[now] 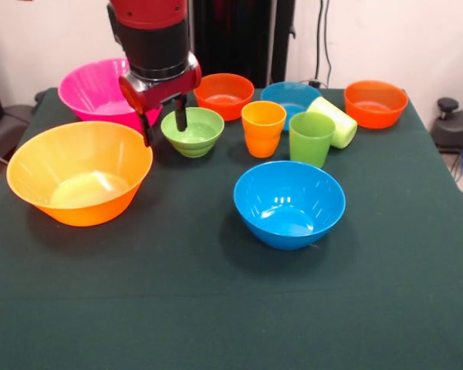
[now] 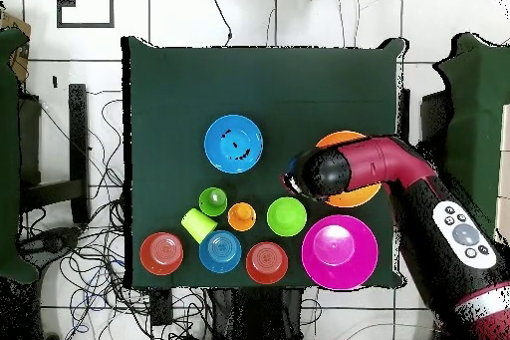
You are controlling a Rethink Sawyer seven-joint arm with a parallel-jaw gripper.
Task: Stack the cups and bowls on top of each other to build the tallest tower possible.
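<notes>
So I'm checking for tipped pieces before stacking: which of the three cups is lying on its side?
The lime-yellow cup is tipped over, leaning against the green cup. The green cup and the orange cup both stand upright.

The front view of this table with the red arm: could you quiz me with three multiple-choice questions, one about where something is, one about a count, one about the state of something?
1. Where does the claw hang?
A. Between the large yellow-orange bowl and the small green bowl
B. Inside the medium blue bowl
C. Over the far right orange bowl

2. How many cups are there?
A. One
B. Three
C. Five

3. How does the lime-yellow cup lie?
A. Upright
B. Upside down on a bowl
C. Tipped on its side

Answers:
1 A: its two dark fingers hang open by the green bowl's rim, beside the yellow-orange bowl.
2 B: an orange cup, a green cup and the lime-yellow one.
3 C: its side faces up and it leans by the green cup, while the other two stand upright.
</notes>
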